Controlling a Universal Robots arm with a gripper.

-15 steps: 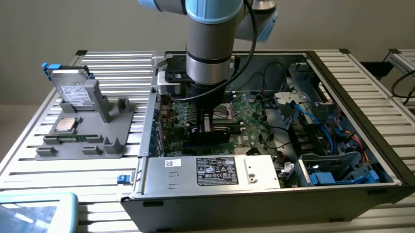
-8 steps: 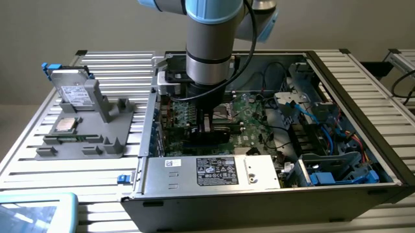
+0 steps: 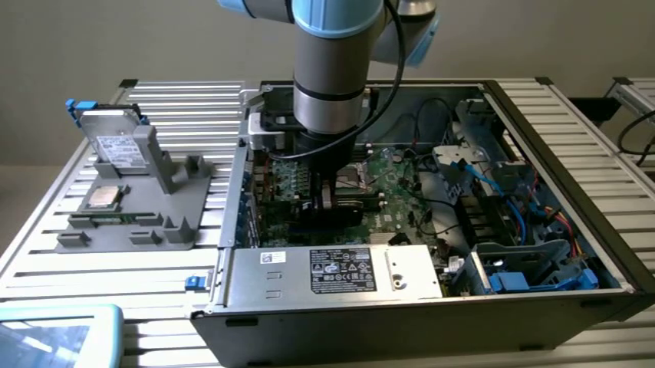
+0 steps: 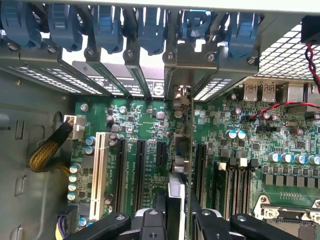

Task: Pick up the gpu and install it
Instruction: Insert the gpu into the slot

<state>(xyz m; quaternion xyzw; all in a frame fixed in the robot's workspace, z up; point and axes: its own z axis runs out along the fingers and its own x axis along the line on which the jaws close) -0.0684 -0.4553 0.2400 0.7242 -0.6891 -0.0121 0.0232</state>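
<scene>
One arm (image 3: 330,69) upright, gripper (image 4: 177,222) clasping gpu (image 4: 181,145)

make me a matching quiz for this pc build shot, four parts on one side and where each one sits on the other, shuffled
Things:
1. gpu
2. silver drive
3. CPU chip
4. power supply

Places:
A. lying flat on the grey fixture
B. inside the case, along its near wall in the exterior view
C. edge-on between the fingers, over the motherboard
D. propped up on end in the grey fixture

Pairs: 1-C, 2-D, 3-A, 4-B
</scene>
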